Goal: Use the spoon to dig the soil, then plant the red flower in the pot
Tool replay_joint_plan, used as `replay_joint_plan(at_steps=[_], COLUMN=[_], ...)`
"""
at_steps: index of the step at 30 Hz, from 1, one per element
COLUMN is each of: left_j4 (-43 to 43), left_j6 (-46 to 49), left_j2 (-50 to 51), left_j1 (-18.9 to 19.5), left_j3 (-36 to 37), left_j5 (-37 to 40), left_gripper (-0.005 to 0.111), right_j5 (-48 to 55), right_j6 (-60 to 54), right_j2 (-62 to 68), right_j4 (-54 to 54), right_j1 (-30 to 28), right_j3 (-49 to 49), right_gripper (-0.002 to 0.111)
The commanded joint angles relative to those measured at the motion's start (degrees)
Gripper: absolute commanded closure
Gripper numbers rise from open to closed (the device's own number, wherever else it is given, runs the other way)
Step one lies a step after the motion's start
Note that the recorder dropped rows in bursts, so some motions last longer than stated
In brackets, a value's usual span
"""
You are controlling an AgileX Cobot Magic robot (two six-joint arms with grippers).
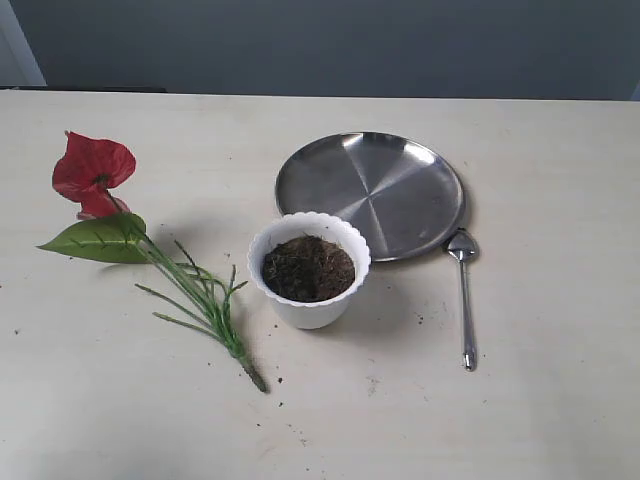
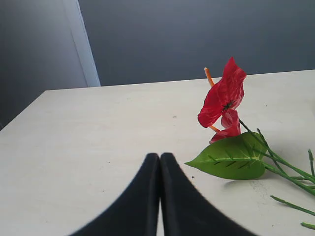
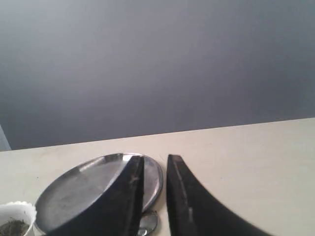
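The white scalloped pot (image 1: 309,270) stands mid-table with dark soil (image 1: 308,268) inside; its rim (image 3: 17,210) shows in the right wrist view. The red flower (image 1: 92,172) lies on the table to the left of the pot, its green leaf (image 1: 98,239) and stems (image 1: 200,295) pointing toward the front. The silver spoon (image 1: 464,295) lies right of the pot, bowl by the plate. My left gripper (image 2: 159,156) is shut and empty, near the flower (image 2: 222,97). My right gripper (image 3: 155,158) is open a little, well short of the spoon. Neither gripper appears in the exterior view.
A round steel plate (image 1: 370,192) lies flat behind the pot, also in the right wrist view as a plate (image 3: 74,194). Small soil crumbs (image 1: 285,380) dot the table in front of the pot. A grey wall stands behind the table's far edge.
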Motion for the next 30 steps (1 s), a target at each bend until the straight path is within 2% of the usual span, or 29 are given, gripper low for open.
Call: replay_joint_plan(at_steps=[1, 4, 9, 11, 13, 18, 25, 27, 30], left_j4=[-0.4, -0.4, -0.4, -0.4, -0.4, -0.4, -0.4, -0.4, -0.4], left_j6=[-0.1, -0.1, -0.1, -0.1, -0.1, -0.1, -0.1, -0.1, -0.1], left_j2=[-0.3, -0.3, -0.3, -0.3, -0.3, -0.3, -0.3, -0.3, -0.3], left_j1=[-0.4, -0.4, -0.4, -0.4, -0.4, -0.4, -0.4, -0.4, -0.4], left_j3=[-0.2, -0.2, -0.2, -0.2, -0.2, -0.2, -0.2, -0.2, -0.2], left_j5=[-0.2, -0.2, -0.2, -0.2, -0.2, -0.2, -0.2, -0.2, -0.2], left_gripper=[0.106, 0.106, 0.106, 0.106, 0.106, 0.106, 0.106, 0.106, 0.106], right_j5=[-3.0, -5.8, -13.2, -19.3, -20.7, -21.1, -39.2, -34.5, -23.2], right_j6=[-0.2, 0.5, 1.1, 6.0, 11.7, 12.4, 17.0, 21.9, 21.7], right_j2=[-0.3, -0.3, -0.3, -0.3, -0.3, -0.3, -0.3, 2.0, 9.7], right_j4=[-0.3, 1.1, 11.2, 19.5, 23.7, 23.7, 23.3, 21.0, 4.5], right_j1=[0.1, 0.1, 0.1, 0.1, 0.1, 0.1, 0.1, 0.1, 0.1], right_j3=[0.1, 0.1, 0.1, 0.1, 0.1, 0.1, 0.1, -3.4, -14.2], right_gripper=[0.09, 0.09, 0.09, 0.09, 0.09, 0.09, 0.09, 0.09, 0.095])
